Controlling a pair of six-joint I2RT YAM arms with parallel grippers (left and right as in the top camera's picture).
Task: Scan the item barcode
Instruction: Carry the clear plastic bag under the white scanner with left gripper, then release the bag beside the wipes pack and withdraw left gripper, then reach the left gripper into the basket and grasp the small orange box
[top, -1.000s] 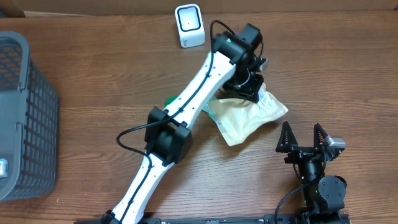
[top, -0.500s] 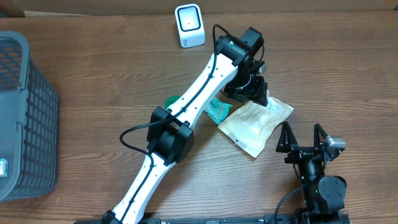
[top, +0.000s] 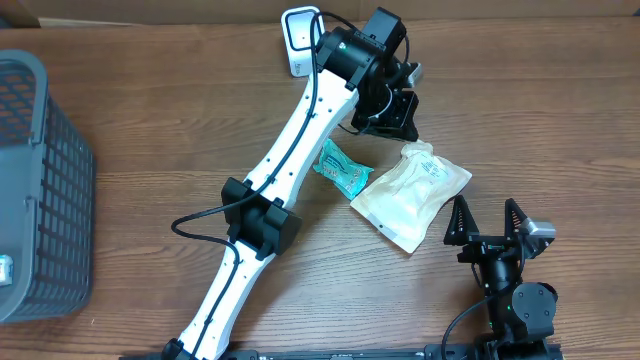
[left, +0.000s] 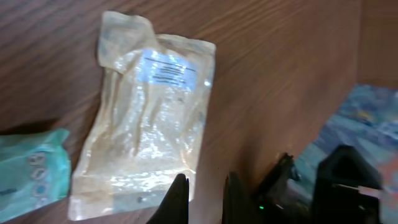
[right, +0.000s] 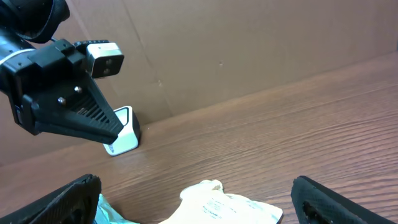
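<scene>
The scanner (top: 297, 45), a small white box, stood upright at the far edge of the table (top: 150, 130), with the left arm crossing over its near right corner. The left gripper (top: 397, 118) hung in the air just to the right of the scanner and a little nearer the robot. Its jaws were drawn together with nothing between them. In the right wrist view this gripper (right: 109, 129) appeared as a single black wedge whose tip overlapped the scanner (right: 126, 138); whether the two touched could not be told.

The pouch (top: 412, 195) lay flat on the table, to the right of the scanner and well nearer the robot, free of both grippers. It was a pale, crinkled, see-through bag. In the left wrist view the pouch (left: 146, 118) showed a light blue printed label (left: 169, 70) facing up at one end, the print too blurred to read. The left fingers (left: 178, 202) showed at the bottom edge of that view.

A teal packet (top: 343, 168) lay just beside the pouch, on the side toward the scanner; contact could not be told.

The right gripper (top: 486, 222) sat farthest from the scanner, beyond the pouch on the robot's side. Its jaws were spread wide and empty, and its fingers (right: 59, 199) framed the pouch (right: 224, 205) in its own view. A grey basket (top: 40, 180) stood well to the left of the scanner.
</scene>
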